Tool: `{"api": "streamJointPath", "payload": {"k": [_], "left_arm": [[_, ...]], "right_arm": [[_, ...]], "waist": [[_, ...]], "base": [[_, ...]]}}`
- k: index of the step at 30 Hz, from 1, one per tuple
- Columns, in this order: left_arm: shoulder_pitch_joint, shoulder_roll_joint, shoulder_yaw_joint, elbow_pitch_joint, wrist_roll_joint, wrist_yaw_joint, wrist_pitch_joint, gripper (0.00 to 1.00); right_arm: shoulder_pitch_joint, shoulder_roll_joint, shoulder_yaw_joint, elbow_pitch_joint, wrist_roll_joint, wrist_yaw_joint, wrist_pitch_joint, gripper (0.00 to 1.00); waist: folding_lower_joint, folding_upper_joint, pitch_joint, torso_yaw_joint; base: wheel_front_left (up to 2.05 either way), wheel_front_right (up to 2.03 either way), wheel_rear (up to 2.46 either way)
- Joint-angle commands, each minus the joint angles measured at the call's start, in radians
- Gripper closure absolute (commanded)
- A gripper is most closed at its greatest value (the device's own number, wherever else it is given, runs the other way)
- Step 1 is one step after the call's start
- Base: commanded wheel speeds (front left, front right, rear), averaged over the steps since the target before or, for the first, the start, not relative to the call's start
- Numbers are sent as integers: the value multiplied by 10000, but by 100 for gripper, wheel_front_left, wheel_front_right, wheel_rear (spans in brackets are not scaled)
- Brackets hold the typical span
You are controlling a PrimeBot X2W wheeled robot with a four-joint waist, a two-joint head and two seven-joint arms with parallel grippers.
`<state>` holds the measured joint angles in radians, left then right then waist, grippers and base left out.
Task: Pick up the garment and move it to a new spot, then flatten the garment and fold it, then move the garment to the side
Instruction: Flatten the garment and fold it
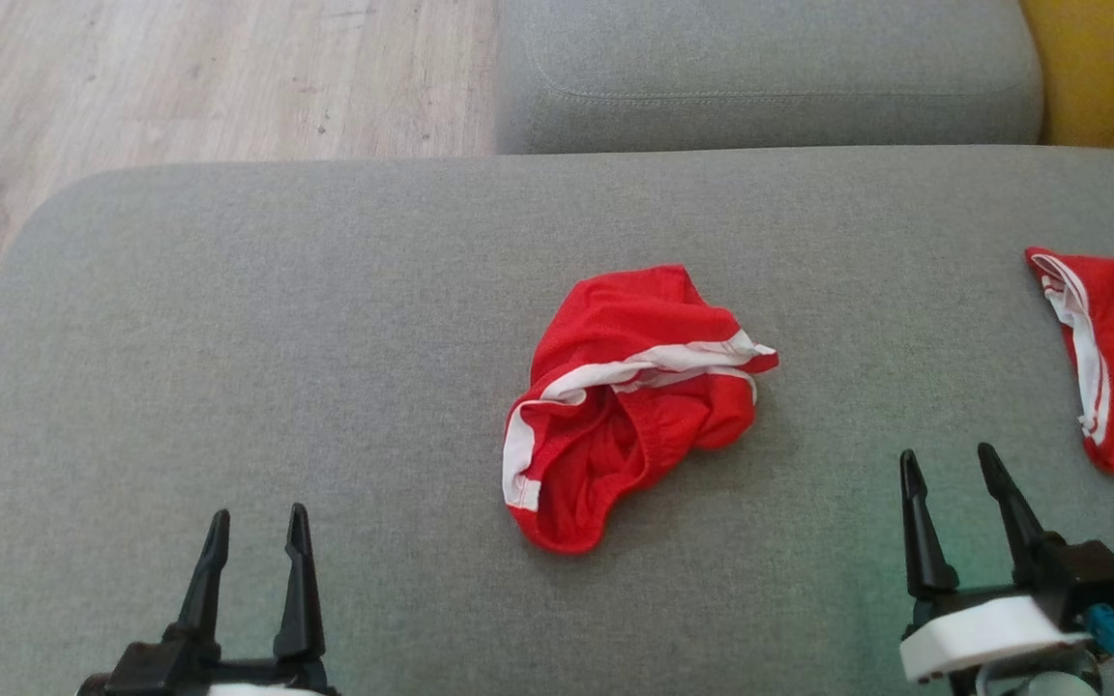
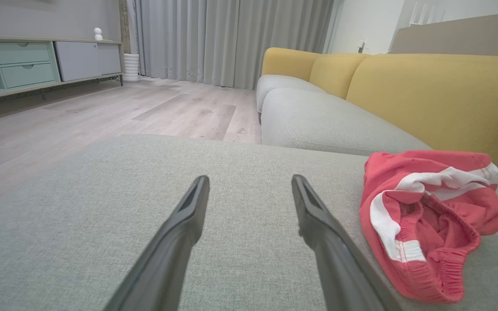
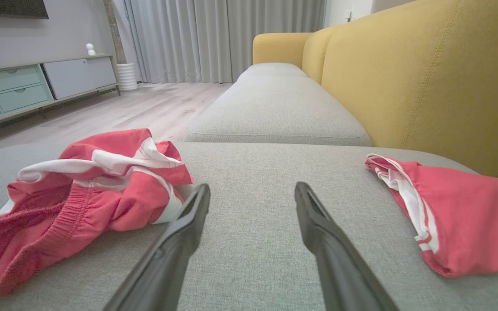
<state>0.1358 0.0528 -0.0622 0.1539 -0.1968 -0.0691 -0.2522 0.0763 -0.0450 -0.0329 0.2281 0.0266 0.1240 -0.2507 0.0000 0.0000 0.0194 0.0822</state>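
Note:
A crumpled red garment with white stripes lies bunched in the middle of the grey cushion. It sits to the right in the left wrist view and to the left in the right wrist view. My left gripper stands open near the cushion's front edge, left of the garment, nothing between its fingers. Right of the garment my right gripper is open too and empty. Both hover apart from the cloth.
A second red garment with white trim lies flatter at the cushion's right edge, also right in the right wrist view. Another grey seat and a yellow backrest lie beyond. Wood floor is at the far left.

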Motion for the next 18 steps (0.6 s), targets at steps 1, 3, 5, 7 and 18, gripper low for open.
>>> {"api": "streamJointPath", "payload": {"k": [1,3,5,7,18], "left_arm": [[-179,-25,315,-357,-27,65,-95,0],[-223,-25,324,-370,-12,40,-95,0],[-298,-25,359,-330,27,-6,-95,0],[-388,-25,403,-271,63,-54,-95,0],[-434,-25,429,-98,252,-211,-95,0]], "right_arm": [[-105,-53,278,-267,58,67,-111,0],[-116,-53,324,-238,75,67,-111,0],[-133,-53,397,-199,101,67,-111,0],[-155,-53,461,-163,120,67,-111,0],[-136,-53,634,-51,172,67,-111,0]], "waist": [[0,0,11,-6],[0,0,12,-36],[0,0,13,-96],[0,0,-5,-167],[0,0,-144,-504]], "base": [[0,0,0],[0,0,0],[0,0,0],[0,0,0],[0,0,0]]}}
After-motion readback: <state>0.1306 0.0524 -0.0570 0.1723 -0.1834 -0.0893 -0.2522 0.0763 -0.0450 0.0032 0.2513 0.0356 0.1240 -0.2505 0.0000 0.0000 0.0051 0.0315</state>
